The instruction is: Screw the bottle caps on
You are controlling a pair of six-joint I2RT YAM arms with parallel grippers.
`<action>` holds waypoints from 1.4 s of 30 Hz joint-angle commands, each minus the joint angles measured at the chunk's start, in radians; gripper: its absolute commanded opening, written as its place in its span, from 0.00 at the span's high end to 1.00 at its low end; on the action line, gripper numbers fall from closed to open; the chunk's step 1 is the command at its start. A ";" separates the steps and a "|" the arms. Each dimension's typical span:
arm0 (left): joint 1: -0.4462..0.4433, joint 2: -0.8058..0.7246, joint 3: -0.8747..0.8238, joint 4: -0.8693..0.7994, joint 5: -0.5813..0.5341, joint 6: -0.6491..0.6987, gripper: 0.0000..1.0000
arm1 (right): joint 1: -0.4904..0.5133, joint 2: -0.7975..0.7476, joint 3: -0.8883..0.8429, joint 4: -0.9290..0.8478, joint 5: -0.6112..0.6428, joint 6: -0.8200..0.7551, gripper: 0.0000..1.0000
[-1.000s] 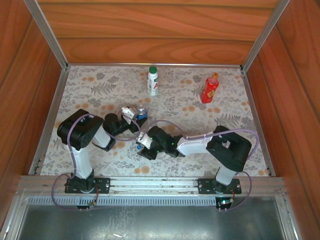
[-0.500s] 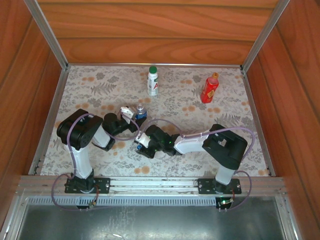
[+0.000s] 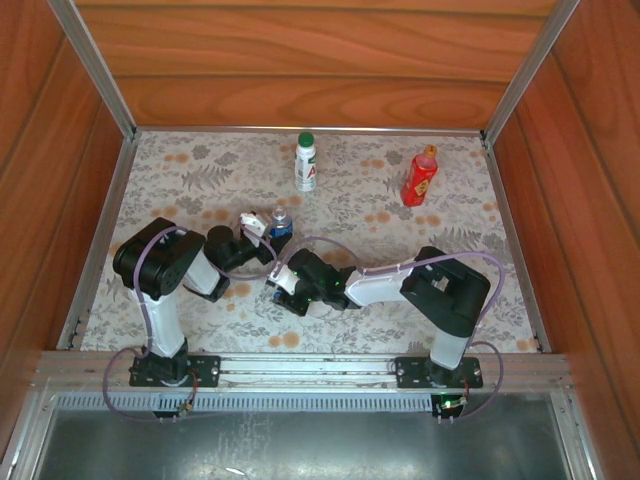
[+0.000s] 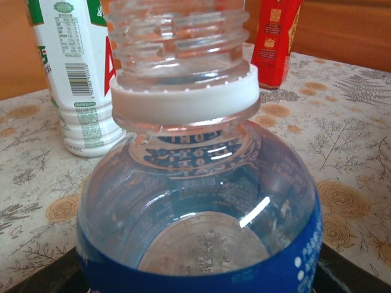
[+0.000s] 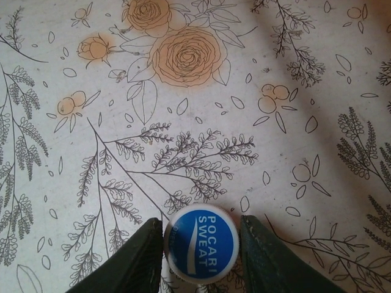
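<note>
While uncapped, clear bottle (image 4: 195, 232), blue cap (image 5: 201, 244) apart

Worktop (image 3: 450, 215): pale floral print with orange roses. Upright on it at the far side I note the white bottle (image 3: 305, 166) with the green cap (image 3: 306, 138) on and, well apart to its right, the red bottle (image 3: 418, 180) with the orange cap (image 3: 430, 150) on. The clear bottle (image 3: 282, 226) stands nearer, left of centre, neck uncapped, though I cannot see its base. The blue cap (image 5: 201, 245) lies flat on the print, logo up.
</note>
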 commanded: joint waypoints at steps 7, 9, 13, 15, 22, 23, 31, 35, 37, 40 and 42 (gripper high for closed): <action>0.003 0.014 -0.013 -0.005 0.021 -0.010 0.39 | -0.003 0.005 0.021 0.001 0.013 -0.001 0.65; 0.003 0.014 -0.013 -0.005 0.023 -0.012 0.39 | -0.003 0.001 0.020 0.001 0.021 0.002 0.66; 0.003 0.012 -0.012 -0.005 0.035 -0.008 0.39 | -0.004 -0.016 0.003 0.008 0.052 0.016 0.66; 0.002 0.012 -0.011 -0.005 0.051 0.008 0.39 | -0.007 -0.038 -0.009 0.008 0.065 0.023 0.66; -0.020 0.020 0.001 -0.005 0.063 0.033 0.39 | -0.049 -0.181 -0.086 -0.044 0.104 0.069 0.65; -0.025 0.022 0.004 -0.005 0.066 0.033 0.39 | -0.057 -0.201 -0.099 -0.048 0.109 0.077 0.65; -0.046 0.040 0.020 -0.005 0.078 0.033 0.39 | -0.114 -0.338 -0.173 -0.138 0.173 0.131 0.65; -0.086 0.060 0.044 -0.005 0.084 0.033 0.38 | -0.148 -0.408 -0.183 -0.217 0.217 0.187 0.65; -0.111 0.072 0.061 -0.005 0.085 0.035 0.38 | -0.170 -0.447 -0.191 -0.258 0.239 0.212 0.65; -0.146 0.093 0.088 -0.005 0.087 0.033 0.39 | -0.208 -0.510 -0.205 -0.306 0.249 0.254 0.65; -0.165 0.106 0.105 -0.005 0.091 0.031 0.38 | -0.234 -0.555 -0.206 -0.343 0.247 0.272 0.65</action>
